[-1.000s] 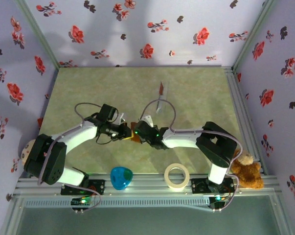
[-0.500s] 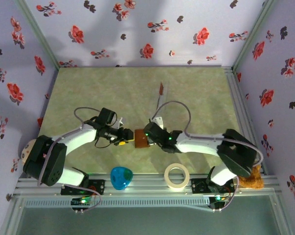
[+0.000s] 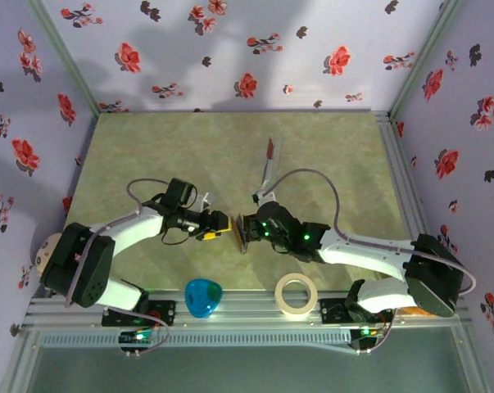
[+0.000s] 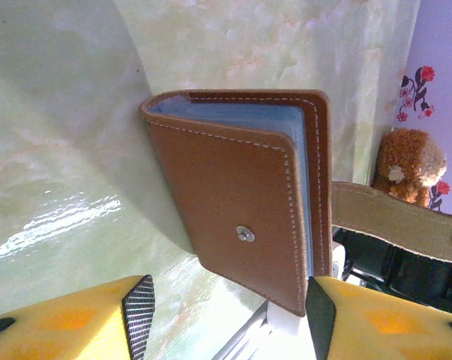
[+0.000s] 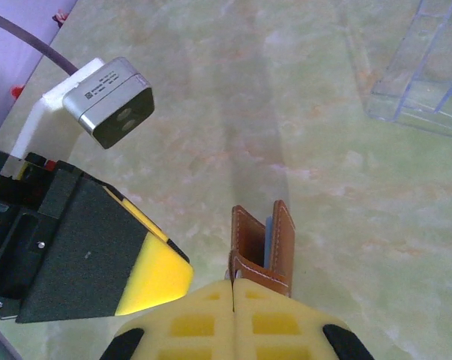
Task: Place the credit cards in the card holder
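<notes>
The brown card holder [image 3: 243, 230] is held on edge over the table's middle, and its blue sleeves show in the left wrist view [image 4: 240, 195]. My right gripper [image 3: 251, 232] is shut on its closing tab [image 5: 248, 271]; the jaws [image 5: 234, 289] are pressed together. My left gripper [image 3: 217, 223] stands open just left of the holder. In the left wrist view the left gripper [image 4: 229, 319] has the holder's lower corner between its fingers, close against the right pad [image 4: 321, 311] and well apart from the left pad. One red credit card [image 3: 269, 148] stands in the clear plastic stand [image 3: 266, 168].
A blue heart-shaped object [image 3: 204, 296] and a tape roll [image 3: 296, 295] lie near the front rail. A teddy bear [image 4: 409, 165] sits at the front right, behind the right arm. The clear stand [image 5: 428, 75] is beyond the holder. Flowered walls enclose the table.
My left gripper has opened and let go of the card holder. The right arm has risen and carried the holder slightly right, turning it more edge-on.
</notes>
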Robot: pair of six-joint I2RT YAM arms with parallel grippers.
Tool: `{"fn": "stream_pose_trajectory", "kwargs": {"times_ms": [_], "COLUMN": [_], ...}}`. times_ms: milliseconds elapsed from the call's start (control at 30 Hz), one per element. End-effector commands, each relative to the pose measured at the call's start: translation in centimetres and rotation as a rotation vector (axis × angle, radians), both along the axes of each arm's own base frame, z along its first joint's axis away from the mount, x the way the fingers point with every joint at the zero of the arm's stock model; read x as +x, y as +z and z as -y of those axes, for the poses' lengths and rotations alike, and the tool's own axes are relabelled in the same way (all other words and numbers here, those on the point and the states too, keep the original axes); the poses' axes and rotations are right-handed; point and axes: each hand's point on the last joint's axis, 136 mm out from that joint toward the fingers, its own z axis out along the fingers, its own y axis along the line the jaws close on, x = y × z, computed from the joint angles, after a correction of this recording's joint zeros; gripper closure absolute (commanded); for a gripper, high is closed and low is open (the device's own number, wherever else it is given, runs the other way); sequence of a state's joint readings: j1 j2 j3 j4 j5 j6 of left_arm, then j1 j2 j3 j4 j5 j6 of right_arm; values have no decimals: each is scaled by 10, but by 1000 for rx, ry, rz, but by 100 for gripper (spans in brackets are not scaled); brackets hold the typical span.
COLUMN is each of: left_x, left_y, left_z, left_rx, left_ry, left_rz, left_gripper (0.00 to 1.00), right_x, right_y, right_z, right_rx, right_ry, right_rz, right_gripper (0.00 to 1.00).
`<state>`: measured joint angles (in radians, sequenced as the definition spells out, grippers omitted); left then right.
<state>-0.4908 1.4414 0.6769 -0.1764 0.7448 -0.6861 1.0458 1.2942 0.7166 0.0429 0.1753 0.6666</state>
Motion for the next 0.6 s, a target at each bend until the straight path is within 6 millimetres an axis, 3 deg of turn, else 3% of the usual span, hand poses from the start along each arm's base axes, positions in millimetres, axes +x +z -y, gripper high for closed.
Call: {"fn": "stream_pose_trajectory", "kwargs": {"times_ms": [0, 133, 367, 400, 567], "left_x": [4, 2, 9, 9, 7], "left_y": [-4, -16, 4, 4, -2], "left_z": [-2, -6, 5, 6, 4], "left_rx": [22, 61, -38, -46, -24], "left_ry": [-1, -1, 21, 26, 19], "left_rz": [-11, -32, -4, -6, -25], "left_gripper": [42, 42, 35, 32, 31], "right_x": [-2, -7, -11, -11, -12], "right_y": [-8, -15, -8, -7, 1], "right_z": [0, 1, -1, -2, -7], "right_rx": [16, 24, 54, 57, 87], "right_ry": [-3, 3, 25, 29, 45], "right_rz": [-25, -55, -54, -51, -47], "right_gripper": [100, 100, 100, 100, 100]}}
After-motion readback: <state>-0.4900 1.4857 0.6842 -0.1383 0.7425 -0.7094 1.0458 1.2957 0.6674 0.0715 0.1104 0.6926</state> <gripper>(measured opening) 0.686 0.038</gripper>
